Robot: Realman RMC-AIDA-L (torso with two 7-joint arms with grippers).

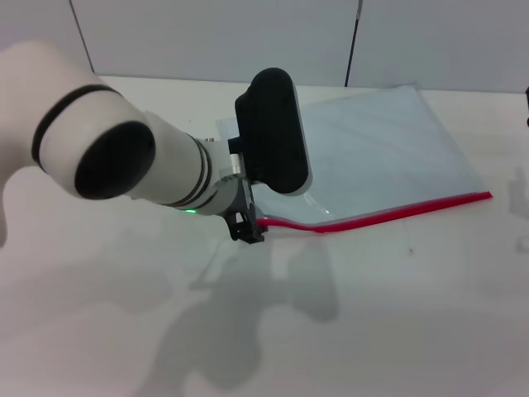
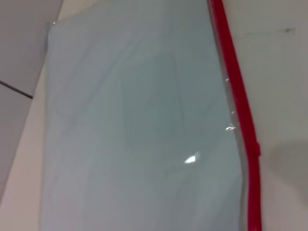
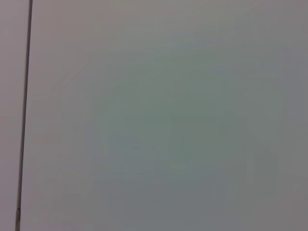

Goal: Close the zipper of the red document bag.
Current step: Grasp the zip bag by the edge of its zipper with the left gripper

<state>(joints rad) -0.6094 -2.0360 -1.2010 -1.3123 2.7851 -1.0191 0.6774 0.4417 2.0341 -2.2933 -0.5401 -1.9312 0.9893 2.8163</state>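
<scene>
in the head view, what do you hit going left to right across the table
left arm's white forearm → black wrist camera housing with the left gripper below it at the zipper's left end → red document bag → right end of the zipper
</scene>
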